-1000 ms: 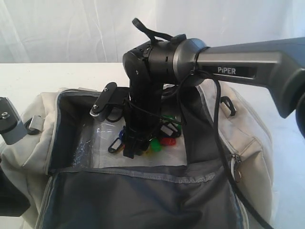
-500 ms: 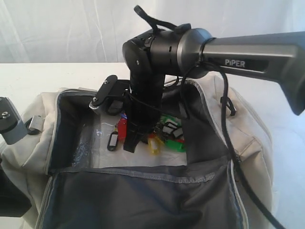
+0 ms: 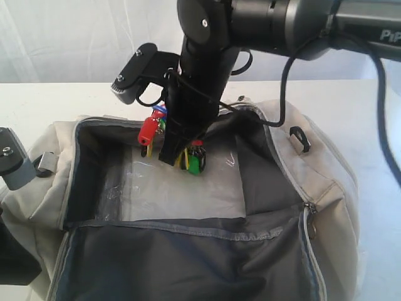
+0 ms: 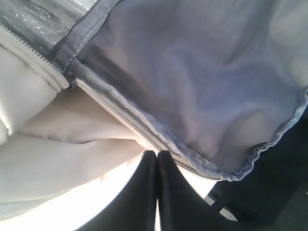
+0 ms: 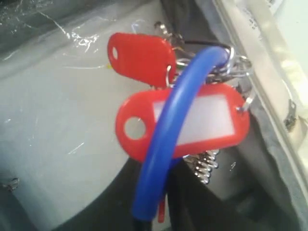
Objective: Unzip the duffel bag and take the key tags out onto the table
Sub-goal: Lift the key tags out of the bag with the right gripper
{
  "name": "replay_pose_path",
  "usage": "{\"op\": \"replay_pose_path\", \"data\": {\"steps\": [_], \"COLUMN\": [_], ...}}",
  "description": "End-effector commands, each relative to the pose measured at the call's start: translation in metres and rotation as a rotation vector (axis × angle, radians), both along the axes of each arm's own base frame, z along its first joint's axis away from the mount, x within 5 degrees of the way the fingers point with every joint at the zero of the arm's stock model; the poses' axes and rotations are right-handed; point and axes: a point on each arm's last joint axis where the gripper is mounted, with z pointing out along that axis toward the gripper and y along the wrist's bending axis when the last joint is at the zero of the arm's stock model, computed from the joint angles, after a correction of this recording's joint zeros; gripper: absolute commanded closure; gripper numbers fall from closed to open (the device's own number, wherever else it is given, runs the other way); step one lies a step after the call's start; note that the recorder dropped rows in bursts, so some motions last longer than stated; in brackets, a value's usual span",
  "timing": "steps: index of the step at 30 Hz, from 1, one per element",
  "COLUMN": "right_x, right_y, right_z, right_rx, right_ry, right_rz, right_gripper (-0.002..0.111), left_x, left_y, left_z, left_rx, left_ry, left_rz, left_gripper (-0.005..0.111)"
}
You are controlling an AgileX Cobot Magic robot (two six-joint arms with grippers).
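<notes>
The beige duffel bag (image 3: 326, 188) lies unzipped on the white table (image 3: 50, 103), its dark grey lid flap folded toward the front. Above the bag's open mouth my right gripper (image 3: 170, 157) is shut on the key tags (image 3: 195, 160), which dangle from it in red, green and blue. Close up, two red key tags (image 5: 192, 122) and metal rings hang off a blue loop (image 5: 173, 139) pinched in the right gripper (image 5: 161, 219). My left gripper (image 4: 157, 155) is shut on the bag's grey zipper edge (image 4: 120, 120).
A clear plastic sheet (image 3: 182, 194) covers the bag's floor. A black D-ring (image 3: 299, 139) sits on the bag's right end. The left arm's grey wrist (image 3: 12, 166) is above the bag's left end. White curtain hangs behind the table.
My right gripper has risen out of the bag, lifting the bunch of key tags off the plastic-lined floor to about rim height. The left arm has stayed put.
</notes>
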Motion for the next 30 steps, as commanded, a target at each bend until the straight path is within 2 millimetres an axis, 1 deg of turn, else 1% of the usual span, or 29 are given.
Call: {"op": "replay_pose_path", "data": {"steps": [1, 5, 12, 18, 21, 24, 25, 30], "right_x": [-0.012, -0.021, -0.04, -0.061, -0.072, -0.08, -0.084, -0.099], "right_y": [-0.008, -0.015, -0.028, -0.043, -0.055, -0.072, -0.08, -0.117], "right_z": [0.033, 0.048, 0.081, 0.108, 0.12, 0.132, 0.138, 0.148], "right_rx": [0.064, 0.085, 0.157, 0.18, 0.166, 0.172, 0.18, 0.164], "right_ry": [-0.054, -0.057, -0.107, -0.135, -0.142, -0.164, -0.185, -0.253], "right_rz": [-0.052, -0.084, -0.134, -0.146, -0.159, -0.202, -0.222, -0.329], "right_gripper": [0.108, 0.108, 0.108, 0.108, 0.108, 0.108, 0.108, 0.108], "left_x": [-0.004, -0.004, -0.002, -0.001, -0.001, -0.001, -0.001, -0.001], "left_y": [0.0, 0.0, -0.001, -0.001, -0.001, -0.001, -0.001, -0.001], "left_z": [-0.001, -0.001, -0.001, -0.001, -0.001, -0.001, -0.001, -0.001], "left_rx": [-0.003, -0.006, -0.009, -0.009, -0.009, -0.009, -0.009, -0.009], "left_ry": [0.021, 0.02, 0.006, -0.013, -0.016, -0.016, -0.016, -0.017], "left_rz": [-0.01, -0.009, -0.007, -0.018, -0.019, -0.019, -0.019, -0.022], "left_gripper": [0.107, 0.107, 0.107, 0.107, 0.107, 0.107, 0.107, 0.107]}}
